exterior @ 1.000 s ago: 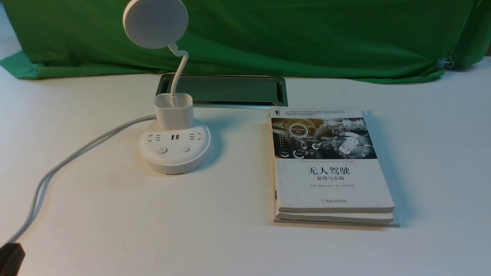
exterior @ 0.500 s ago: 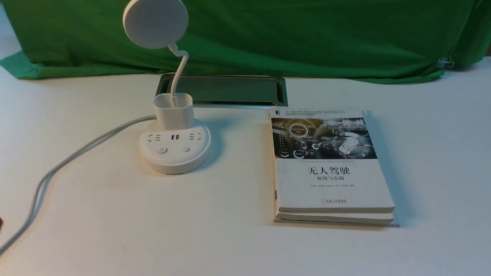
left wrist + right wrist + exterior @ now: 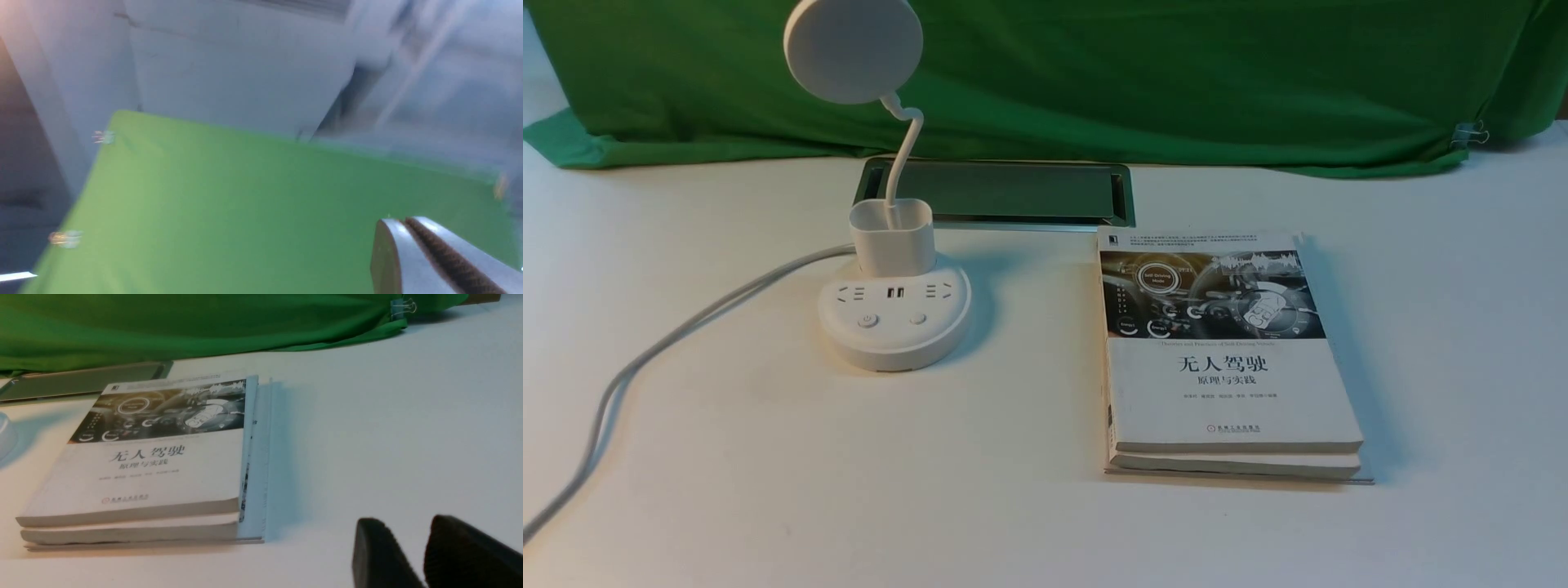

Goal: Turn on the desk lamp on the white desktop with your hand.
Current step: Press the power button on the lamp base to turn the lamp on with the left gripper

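Observation:
The desk lamp stands on the white desktop, left of centre, with its disc head raised on the bent neck. Two round buttons sit on the front of its base, and a grey cord runs off to the left. Neither gripper shows in the front view. In the blurred left wrist view my left gripper is shut and empty, facing green cloth. My right gripper hangs low over bare desktop with a narrow gap between its jaws, empty, to the right of the books.
Two stacked books lie right of the lamp and also show in the right wrist view. A metal-framed cable slot sits behind the lamp. Green cloth covers the back. A binder clip holds the cloth at the right.
A black gripper part at the front view's lower left corner has drawn back out of the frame. The lamp and books have not moved.

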Robot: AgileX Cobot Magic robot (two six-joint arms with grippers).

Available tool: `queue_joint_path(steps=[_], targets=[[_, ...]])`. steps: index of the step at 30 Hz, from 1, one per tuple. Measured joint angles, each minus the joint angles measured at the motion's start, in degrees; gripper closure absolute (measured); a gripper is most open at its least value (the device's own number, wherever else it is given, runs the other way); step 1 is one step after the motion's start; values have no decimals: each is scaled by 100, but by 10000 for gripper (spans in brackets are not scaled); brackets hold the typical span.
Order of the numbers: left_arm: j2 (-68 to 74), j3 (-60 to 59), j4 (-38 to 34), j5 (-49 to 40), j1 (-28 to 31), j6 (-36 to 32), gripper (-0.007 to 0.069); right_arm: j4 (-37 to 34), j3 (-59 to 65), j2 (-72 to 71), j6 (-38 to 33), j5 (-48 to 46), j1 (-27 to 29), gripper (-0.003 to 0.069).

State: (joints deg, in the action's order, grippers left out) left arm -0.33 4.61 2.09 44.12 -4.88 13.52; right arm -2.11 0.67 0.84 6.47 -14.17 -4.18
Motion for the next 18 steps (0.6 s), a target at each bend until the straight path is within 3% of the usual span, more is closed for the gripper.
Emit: queue_joint_path(steps=[3,4,7,12,15,18], targets=[[166,1186,222,-1576,0,297,603,0,0,0,0,0,0,418],[499,1926,353,-2707,0,328,603,0,0,2,0,0,0,418],[1389,3065,643,-4833,0,224,603,0,0,2,0,0,0,418],[2685,3376,752,-6707,0,126,603,0,0,2,0,1,0,418],[3670,3265,144,-7378,0,3,603,0,0,2,0,1,0,418],[4822,3195,-1562,-7924,0,-1319,603,0,0,2,0,1,0,418]])
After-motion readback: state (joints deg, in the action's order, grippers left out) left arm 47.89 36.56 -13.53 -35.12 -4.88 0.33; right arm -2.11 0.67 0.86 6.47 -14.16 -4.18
